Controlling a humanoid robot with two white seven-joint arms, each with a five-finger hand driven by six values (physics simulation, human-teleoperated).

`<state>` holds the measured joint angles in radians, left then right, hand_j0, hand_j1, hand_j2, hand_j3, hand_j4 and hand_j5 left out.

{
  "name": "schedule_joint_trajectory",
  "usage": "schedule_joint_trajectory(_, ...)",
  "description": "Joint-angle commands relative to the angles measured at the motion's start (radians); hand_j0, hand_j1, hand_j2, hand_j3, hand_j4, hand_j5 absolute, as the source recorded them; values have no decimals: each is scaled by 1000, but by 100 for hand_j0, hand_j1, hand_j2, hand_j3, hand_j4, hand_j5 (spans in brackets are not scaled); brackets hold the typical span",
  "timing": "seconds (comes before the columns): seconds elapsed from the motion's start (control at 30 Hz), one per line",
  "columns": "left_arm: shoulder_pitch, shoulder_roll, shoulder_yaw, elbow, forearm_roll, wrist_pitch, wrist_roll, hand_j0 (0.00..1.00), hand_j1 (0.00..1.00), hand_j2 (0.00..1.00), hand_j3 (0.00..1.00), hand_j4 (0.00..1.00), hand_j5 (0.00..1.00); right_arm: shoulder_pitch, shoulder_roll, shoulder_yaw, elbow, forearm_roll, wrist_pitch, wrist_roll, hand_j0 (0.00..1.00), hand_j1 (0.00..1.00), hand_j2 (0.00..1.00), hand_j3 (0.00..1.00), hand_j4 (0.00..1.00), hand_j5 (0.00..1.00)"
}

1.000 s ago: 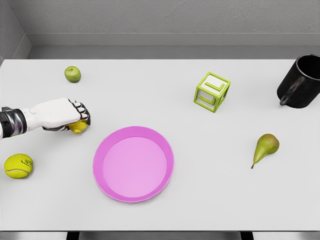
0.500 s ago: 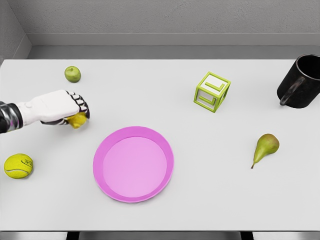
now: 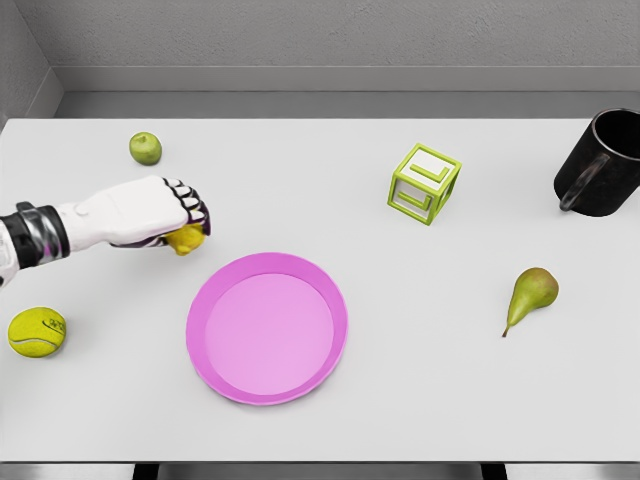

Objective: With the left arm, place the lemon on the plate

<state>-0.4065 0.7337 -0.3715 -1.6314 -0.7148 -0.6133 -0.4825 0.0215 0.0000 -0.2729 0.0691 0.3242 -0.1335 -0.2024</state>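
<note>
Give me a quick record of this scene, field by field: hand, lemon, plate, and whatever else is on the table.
left hand: curled around the lemon, above and left of the plate
lemon: yellow, mostly hidden under the fingers
plate: pink, nothing on it
task status: lemon not yet on plate
tennis ball: near left edge
green apple: far left
pear: right side
letter block: green, beyond the plate
mug: black, far right

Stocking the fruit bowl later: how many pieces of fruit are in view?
3: a green apple at far left, a lemon in the left hand, and a pear at right.

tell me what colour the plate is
Pink-magenta; the plate shows clearly in the head view.
</note>
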Motion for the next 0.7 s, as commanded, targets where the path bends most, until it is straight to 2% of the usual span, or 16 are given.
schedule_joint_trajectory(0.0, 0, -5, -1, -28, 6, 2, 1, 60, 60, 60, 60, 60, 60, 0, 0, 0, 0, -1, 0, 0, 100, 100, 100, 100, 100, 100)
schedule_joint_trajectory(0.27, 21, -20, -14, -88, 5, 2, -1, 61, 61, 61, 61, 61, 61, 0, 0, 0, 0, -1, 0, 0, 100, 100, 100, 100, 100, 100)
schedule_joint_trajectory(0.67, 25, -45, -14, -104, 6, 2, -1, 60, 60, 60, 60, 60, 60, 0, 0, 0, 0, -1, 0, 1, 100, 100, 100, 100, 100, 100)
